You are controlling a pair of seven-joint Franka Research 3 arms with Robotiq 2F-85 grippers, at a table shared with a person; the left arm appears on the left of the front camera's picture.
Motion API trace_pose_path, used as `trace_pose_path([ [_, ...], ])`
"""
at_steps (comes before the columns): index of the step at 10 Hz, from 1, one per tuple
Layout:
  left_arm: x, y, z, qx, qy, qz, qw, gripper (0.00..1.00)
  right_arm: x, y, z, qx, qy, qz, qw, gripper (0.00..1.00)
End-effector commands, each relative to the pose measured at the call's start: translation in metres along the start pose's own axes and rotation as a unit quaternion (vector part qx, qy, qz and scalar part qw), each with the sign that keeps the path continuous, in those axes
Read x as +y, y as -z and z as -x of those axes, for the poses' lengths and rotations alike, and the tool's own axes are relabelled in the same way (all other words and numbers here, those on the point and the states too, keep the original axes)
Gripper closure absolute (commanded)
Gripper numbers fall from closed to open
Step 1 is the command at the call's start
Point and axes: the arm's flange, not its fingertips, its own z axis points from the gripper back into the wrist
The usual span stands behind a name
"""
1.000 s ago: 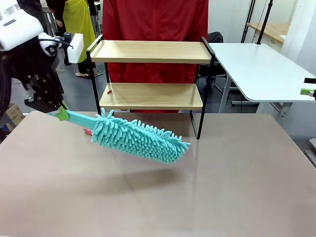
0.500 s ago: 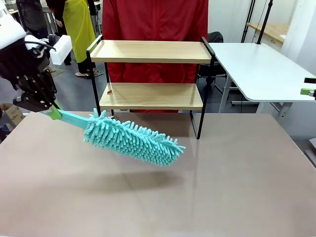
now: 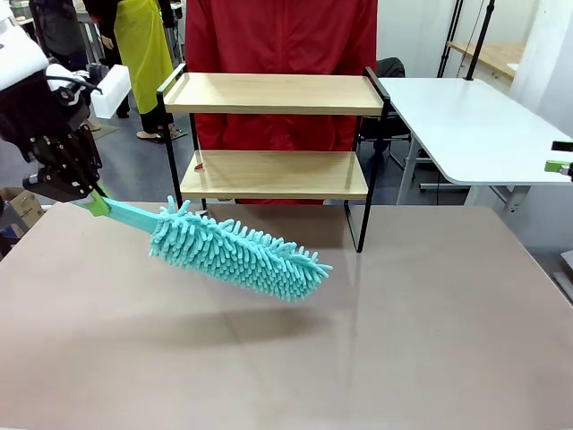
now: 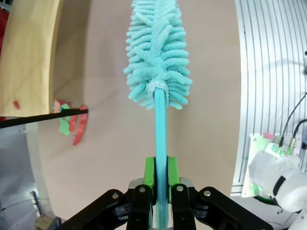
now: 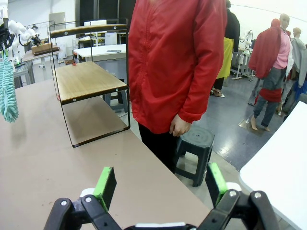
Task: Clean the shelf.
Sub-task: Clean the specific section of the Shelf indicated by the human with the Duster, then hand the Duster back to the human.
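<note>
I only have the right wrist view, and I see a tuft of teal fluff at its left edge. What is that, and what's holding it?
Observer: It is the head of a fluffy teal chenille duster; the left tool is shut on its flat teal handle.
Operator: Is the head on the shelf yet?
Observer: No. In the front view it hangs in the air over the brown table, in front of the two-tier wooden shelf with the black metal frame.
Operator: Any debris?
Observer: Small red and green scraps lie on the table beside the shelf's board.
</note>
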Motion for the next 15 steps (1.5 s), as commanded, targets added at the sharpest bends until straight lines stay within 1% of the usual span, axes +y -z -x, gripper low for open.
trace_pose_path([
  [1, -0.0042, -0.0007, -0.0017, -0.007, -0.003, 0.000, 1.000, 0.87, -0.0007, 0.0010, -0.0064, 0.007, 0.004, 0.001, 1.000, 0.00],
  [14, -0.0042, -0.0007, -0.0017, -0.007, -0.003, 0.000, 1.000, 0.87, -0.0007, 0.0010, -0.0064, 0.007, 0.004, 0.001, 1.000, 0.00],
  [15, -0.0005, 0.0004, -0.0013, 0.001, 0.001, 0.000, 1.000, 0.87, 0.0000, 0.0000, 0.0000, 0.000, 0.000, 0.000, 1.000, 0.00],
])
